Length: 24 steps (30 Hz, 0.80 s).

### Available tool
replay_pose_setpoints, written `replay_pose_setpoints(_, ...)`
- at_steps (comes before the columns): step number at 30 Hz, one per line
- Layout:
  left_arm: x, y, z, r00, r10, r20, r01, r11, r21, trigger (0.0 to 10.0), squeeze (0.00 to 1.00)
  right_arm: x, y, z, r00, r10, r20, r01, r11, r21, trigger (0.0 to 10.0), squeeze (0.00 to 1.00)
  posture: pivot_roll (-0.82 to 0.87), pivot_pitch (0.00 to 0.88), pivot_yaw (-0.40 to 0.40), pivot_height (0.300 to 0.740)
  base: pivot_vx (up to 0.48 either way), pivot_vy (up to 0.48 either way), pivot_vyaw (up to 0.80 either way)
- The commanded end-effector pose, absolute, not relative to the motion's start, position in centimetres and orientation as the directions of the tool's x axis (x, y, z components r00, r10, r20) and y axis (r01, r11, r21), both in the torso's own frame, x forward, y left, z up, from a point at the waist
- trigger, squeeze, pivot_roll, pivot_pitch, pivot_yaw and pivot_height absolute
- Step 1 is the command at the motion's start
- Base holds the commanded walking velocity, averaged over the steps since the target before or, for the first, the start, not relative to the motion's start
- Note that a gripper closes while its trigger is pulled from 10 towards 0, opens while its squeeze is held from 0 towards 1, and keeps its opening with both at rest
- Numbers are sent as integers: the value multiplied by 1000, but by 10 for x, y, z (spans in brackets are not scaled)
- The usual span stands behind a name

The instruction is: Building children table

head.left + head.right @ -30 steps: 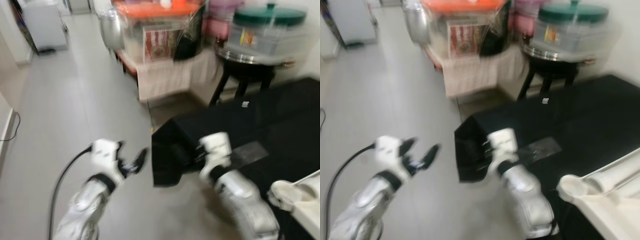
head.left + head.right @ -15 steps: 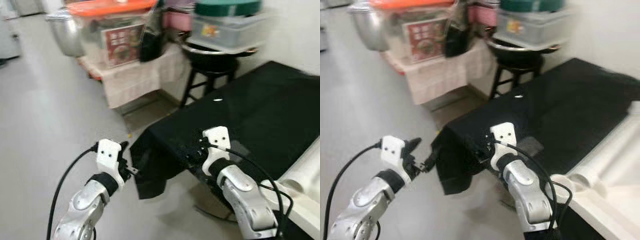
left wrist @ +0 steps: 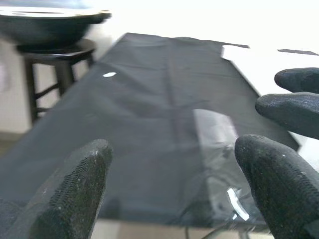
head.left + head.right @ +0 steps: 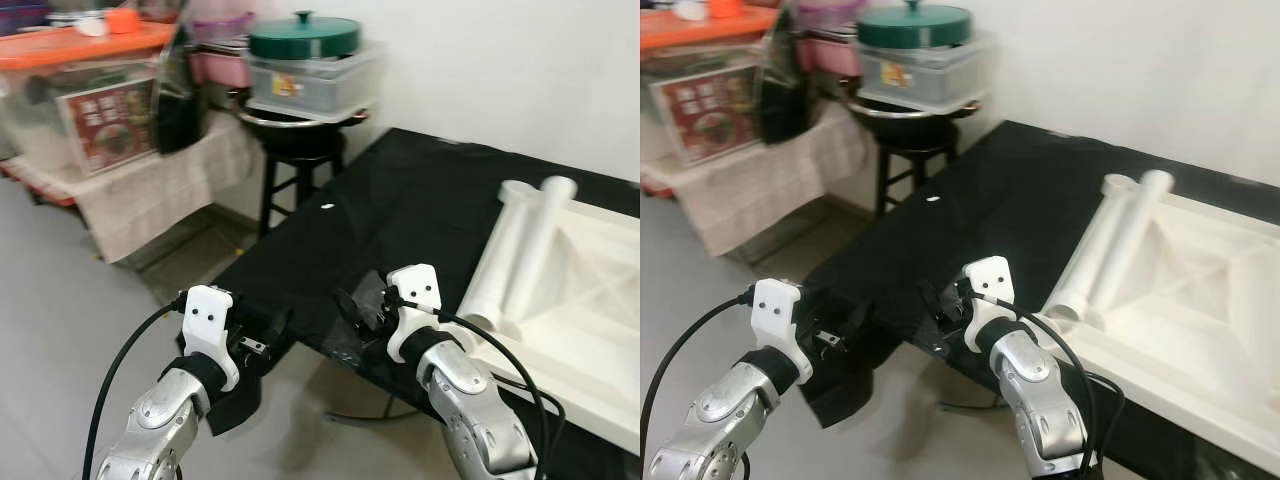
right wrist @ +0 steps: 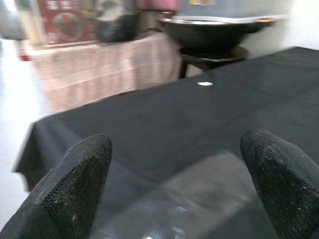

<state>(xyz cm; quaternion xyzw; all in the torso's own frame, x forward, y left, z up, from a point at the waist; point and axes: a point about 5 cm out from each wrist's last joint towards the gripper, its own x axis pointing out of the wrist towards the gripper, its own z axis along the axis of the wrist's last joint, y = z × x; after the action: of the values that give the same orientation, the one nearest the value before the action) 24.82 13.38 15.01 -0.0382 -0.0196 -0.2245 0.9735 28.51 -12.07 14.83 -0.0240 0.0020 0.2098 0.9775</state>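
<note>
On black-draped bench (image 4: pixel 420 200), white upturned children's table (image 4: pixel 570 290) lies at right, long axis running near-to-far. Right end effector (image 4: pixel 357 310), fingers spread, hovers over near bench edge, just left of table leg (image 4: pixel 500 255); nearer arm. Left end effector (image 4: pixel 262 335), fingers spread, hangs off bench corner, farther left.

A black-clothed table (image 4: pixel 1040 190) ran from near left to far right, bearing an upturned white children's table (image 4: pixel 1185 290) on its right. Both grippers hung at its near edge, the left gripper (image 4: pixel 840 335) and right gripper (image 4: pixel 940 315) with fingers apart. A black stool (image 4: pixel 912 160) stood far left.
</note>
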Motion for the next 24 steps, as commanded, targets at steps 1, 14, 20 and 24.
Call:
replay_pose_setpoints(1, 248, 135, 149, 894, -446, 43, 448, 892, -58, 10000, 0, 286, -120, 150, 913, 408, -3, -408, 911, -63, 10000, 0, -7, 32, -14, 740, 0, 0, -800)
replay_pose_setpoints(14, 249, 132, 148, 888, -459, 38, 461, 886, -52, 10000, 0, 287, -119, 151, 909, 416, -1, -415, 907, -72, 10000, 0, -8, 35, -16, 740, 0, 0, -800)
replay_pose_setpoints(20, 249, 132, 148, 886, -462, 37, 463, 885, -50, 10000, 0, 287, -119, 151, 907, 421, 3, -420, 905, -71, 10000, 0, -8, 34, -17, 740, 0, 0, -800)
replay_pose_setpoints(24, 249, 132, 148, 887, -461, 36, 463, 885, -49, 10000, 0, 287, -118, 151, 904, 427, 9, -425, 902, -71, 10000, 0, -7, 33, -17, 740, 0, 0, -800)
